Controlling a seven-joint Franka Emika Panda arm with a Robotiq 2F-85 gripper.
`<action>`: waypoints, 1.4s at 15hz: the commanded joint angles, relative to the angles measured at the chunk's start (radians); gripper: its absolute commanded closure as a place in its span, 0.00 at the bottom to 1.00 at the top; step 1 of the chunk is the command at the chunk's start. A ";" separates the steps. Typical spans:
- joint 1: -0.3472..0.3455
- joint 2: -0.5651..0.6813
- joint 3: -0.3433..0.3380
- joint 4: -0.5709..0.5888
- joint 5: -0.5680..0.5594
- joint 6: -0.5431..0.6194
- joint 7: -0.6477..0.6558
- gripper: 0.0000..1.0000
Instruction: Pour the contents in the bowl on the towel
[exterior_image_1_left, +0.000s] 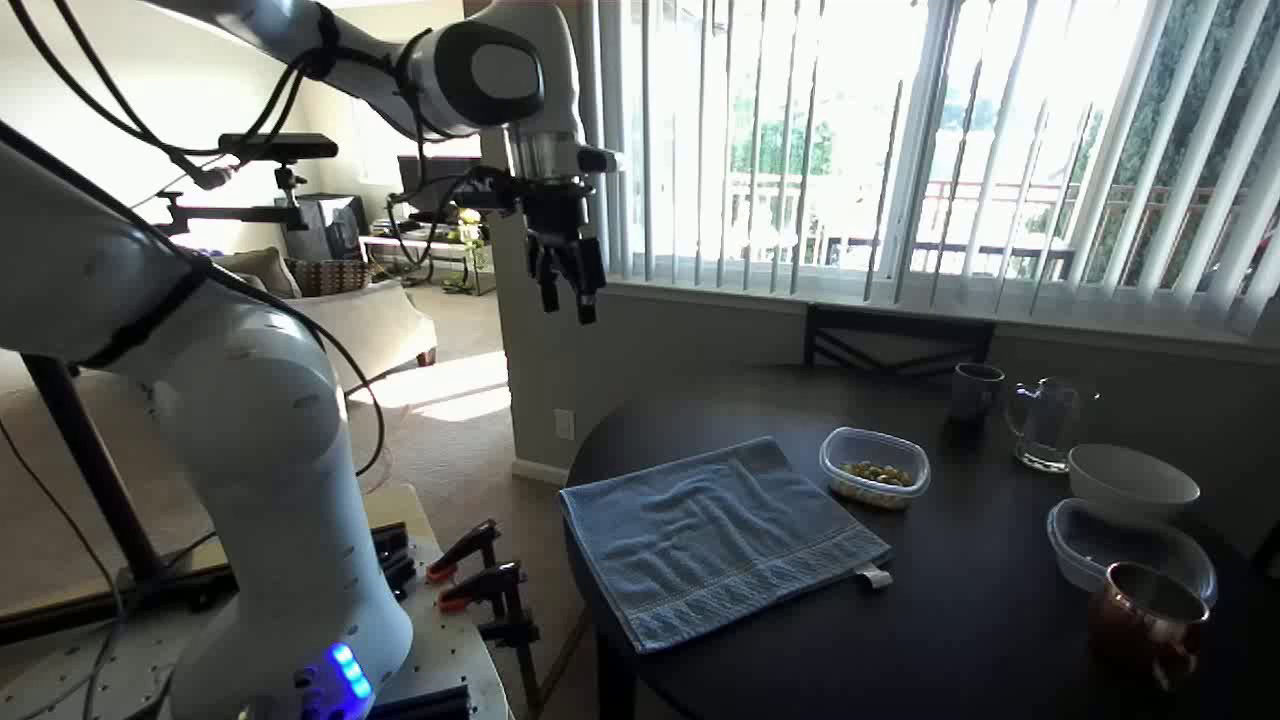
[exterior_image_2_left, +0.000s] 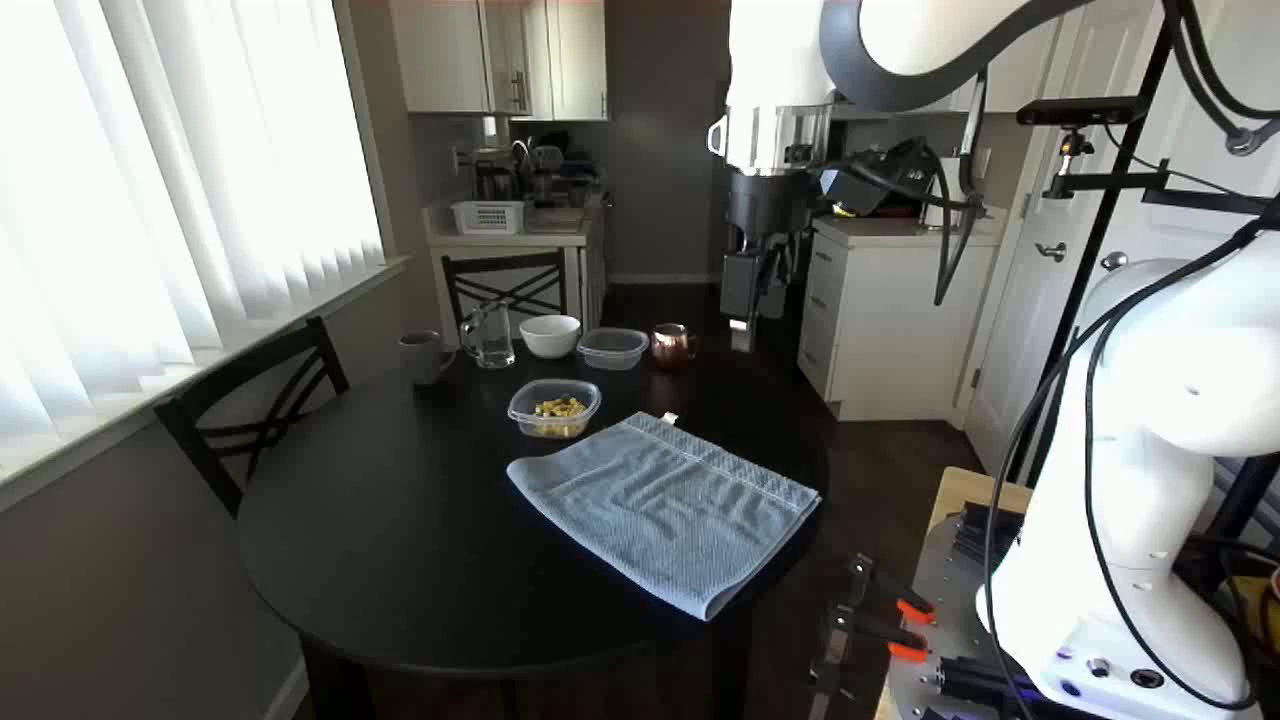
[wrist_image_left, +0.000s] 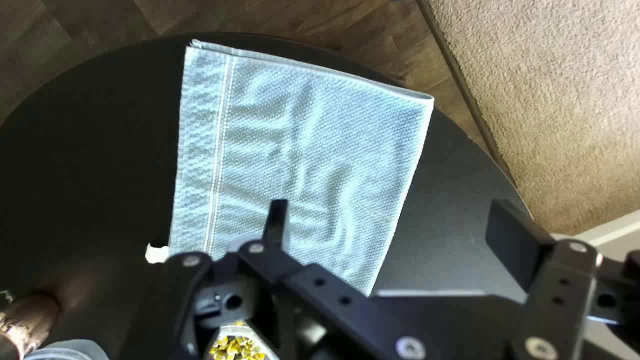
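In the wrist view the claw (wrist_image_left: 390, 230) gapes; the blue towel (wrist_image_left: 320, 135) lies upper centre, a plastic tub (wrist_image_left: 237, 331) of yellowish bits (wrist_image_left: 237, 348) bottom left.

A clear plastic container (exterior_image_1_left: 870, 446) with rounded corners stands upright and open on the dark round table (exterior_image_2_left: 400, 560). Inside it I can make out a small, loose heap of yellow and brown bits (exterior_image_2_left: 560, 408), lying below the rim and too tiny for me to identify. Just beside it a blue-grey towel (exterior_image_2_left: 668, 510) lies folded and flat, rumpled across its middle, with paired pale lines along one edge and a white tag (wrist_image_left: 157, 253) poking out near a corner. I can't tell whether container and towel touch.
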 joint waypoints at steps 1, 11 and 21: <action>0.006 0.001 -0.005 0.002 -0.004 -0.002 0.003 0.00; -0.064 0.161 -0.060 0.147 -0.020 0.108 0.007 0.00; -0.131 0.673 -0.225 0.404 0.232 0.331 0.143 0.00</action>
